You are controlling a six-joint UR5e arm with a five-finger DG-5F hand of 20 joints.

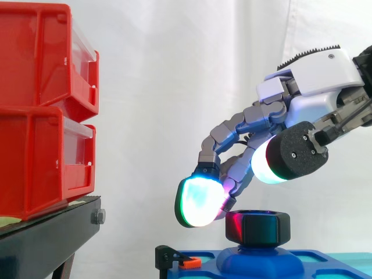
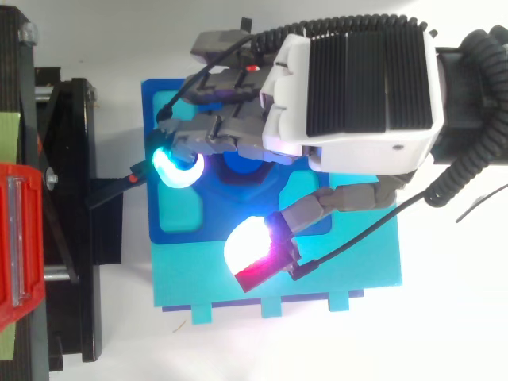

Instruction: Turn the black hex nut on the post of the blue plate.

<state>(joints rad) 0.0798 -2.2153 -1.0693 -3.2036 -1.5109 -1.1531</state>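
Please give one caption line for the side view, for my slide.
Hand poised over the black hex nut on the blue plate, glowing fingertips not yet gripping it.

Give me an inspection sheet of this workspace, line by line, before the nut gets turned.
Surface: white tabletop under a cyan base.
Job's things: black hex nut sits on the post of the blue plate.
Clutter: small black clamp with an orange tab at the plate's edge.
Hand: hand poised just above the nut, fingers bent and spread, holding nothing; contact cannot be told.
Cables: black coiled cable along the arm, thin black wires along the hand and fingers.
Surroundings: stacked red bins on a black stand; white curtain behind.
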